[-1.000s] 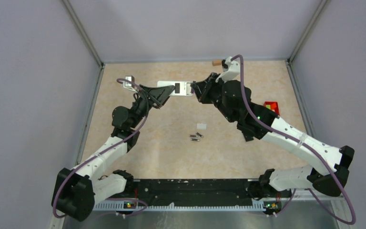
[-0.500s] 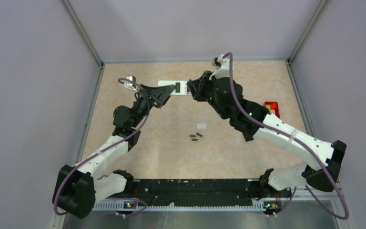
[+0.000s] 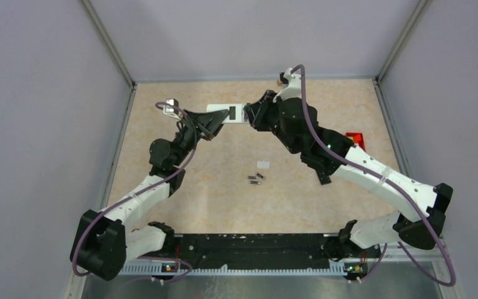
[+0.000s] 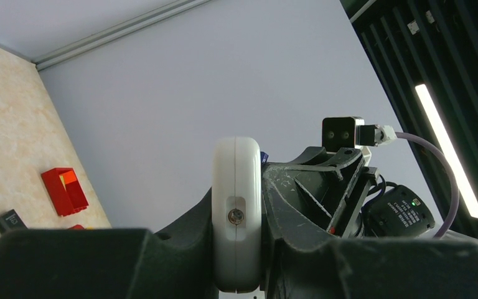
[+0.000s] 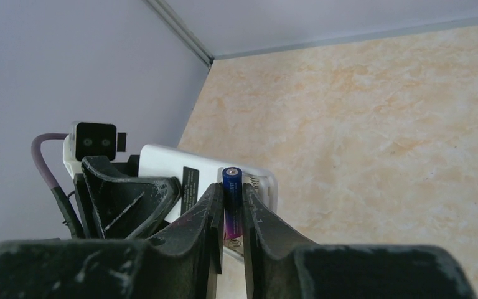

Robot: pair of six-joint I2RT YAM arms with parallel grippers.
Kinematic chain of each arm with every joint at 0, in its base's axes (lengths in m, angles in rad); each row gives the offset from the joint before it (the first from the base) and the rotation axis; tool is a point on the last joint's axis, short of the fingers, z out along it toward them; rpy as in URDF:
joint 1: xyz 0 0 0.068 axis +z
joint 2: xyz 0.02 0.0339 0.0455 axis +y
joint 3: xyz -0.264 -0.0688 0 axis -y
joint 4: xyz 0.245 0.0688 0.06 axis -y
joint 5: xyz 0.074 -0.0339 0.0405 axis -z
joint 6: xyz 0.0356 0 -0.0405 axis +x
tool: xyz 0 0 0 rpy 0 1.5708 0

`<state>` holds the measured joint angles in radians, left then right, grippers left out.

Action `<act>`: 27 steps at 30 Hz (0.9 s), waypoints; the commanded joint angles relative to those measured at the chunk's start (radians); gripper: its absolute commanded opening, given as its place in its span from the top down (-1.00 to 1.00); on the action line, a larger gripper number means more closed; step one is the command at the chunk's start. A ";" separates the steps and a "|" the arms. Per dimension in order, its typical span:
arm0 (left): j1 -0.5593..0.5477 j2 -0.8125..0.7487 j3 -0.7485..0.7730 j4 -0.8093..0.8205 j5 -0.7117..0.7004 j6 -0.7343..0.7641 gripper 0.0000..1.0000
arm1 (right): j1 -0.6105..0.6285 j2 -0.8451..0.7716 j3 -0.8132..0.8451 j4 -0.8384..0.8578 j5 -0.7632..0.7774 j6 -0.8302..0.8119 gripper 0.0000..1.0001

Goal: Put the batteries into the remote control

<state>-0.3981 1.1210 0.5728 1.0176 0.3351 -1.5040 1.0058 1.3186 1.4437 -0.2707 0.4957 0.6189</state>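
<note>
My left gripper (image 3: 211,126) is shut on one end of the white remote control (image 3: 227,115), holding it off the table; in the left wrist view the remote (image 4: 237,212) stands edge-on, clamped between the jaws of that gripper (image 4: 237,249). My right gripper (image 5: 229,215) is at the remote's (image 5: 162,167) open battery bay, where springs show. Its fingers are opening around a blue-purple battery (image 5: 231,199) that lies in the bay. Two or three more batteries (image 3: 256,179) lie loose mid-table.
A small white flat piece (image 3: 262,165) lies just behind the loose batteries. A red box (image 3: 355,138) sits to the right, partly under the right arm, and a small wooden block (image 3: 281,80) stands by the back wall. Grey walls enclose the table.
My right gripper has shifted slightly left and back, closer onto the remote's end, and its arm has swung along. The left gripper and remote have stayed nearly still.
</note>
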 commanded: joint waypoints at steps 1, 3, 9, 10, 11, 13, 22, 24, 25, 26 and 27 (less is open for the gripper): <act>-0.002 0.010 0.002 0.136 -0.013 -0.033 1.00 | 0.004 0.018 0.060 -0.032 -0.013 0.005 0.65; -0.002 0.009 0.002 0.137 -0.012 -0.032 1.00 | 0.005 0.025 0.068 -0.039 -0.017 0.004 0.65; -0.003 0.000 0.001 0.126 -0.015 -0.023 1.00 | 0.004 0.035 0.087 -0.055 -0.029 -0.001 0.54; -0.002 0.000 0.001 0.125 -0.015 -0.021 1.00 | 0.004 0.036 0.091 -0.061 -0.029 -0.002 0.46; -0.002 0.000 0.002 0.124 -0.015 -0.021 1.00 | 0.004 0.036 0.094 -0.063 -0.027 -0.001 0.38; -0.002 0.002 0.002 0.124 -0.015 -0.021 1.00 | 0.004 0.034 0.100 -0.069 -0.023 -0.002 0.29; -0.002 0.000 0.003 0.119 -0.018 -0.014 1.00 | 0.004 0.017 0.115 -0.080 -0.006 0.001 0.18; -0.002 0.000 0.004 0.119 -0.019 -0.012 1.00 | 0.004 0.009 0.116 -0.077 -0.009 0.001 0.17; -0.002 0.000 0.003 0.120 -0.020 -0.009 1.00 | 0.004 0.003 0.116 -0.072 -0.013 0.002 0.15; -0.002 -0.001 0.003 0.120 -0.024 -0.005 1.00 | 0.005 -0.005 0.114 -0.067 -0.019 0.004 0.11; -0.002 -0.001 0.004 0.119 -0.027 0.000 1.00 | 0.004 -0.013 0.108 -0.050 -0.039 0.005 0.03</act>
<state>-0.4000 1.1355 0.5667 1.0401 0.3305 -1.5158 1.0061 1.3510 1.5139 -0.3313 0.4618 0.6296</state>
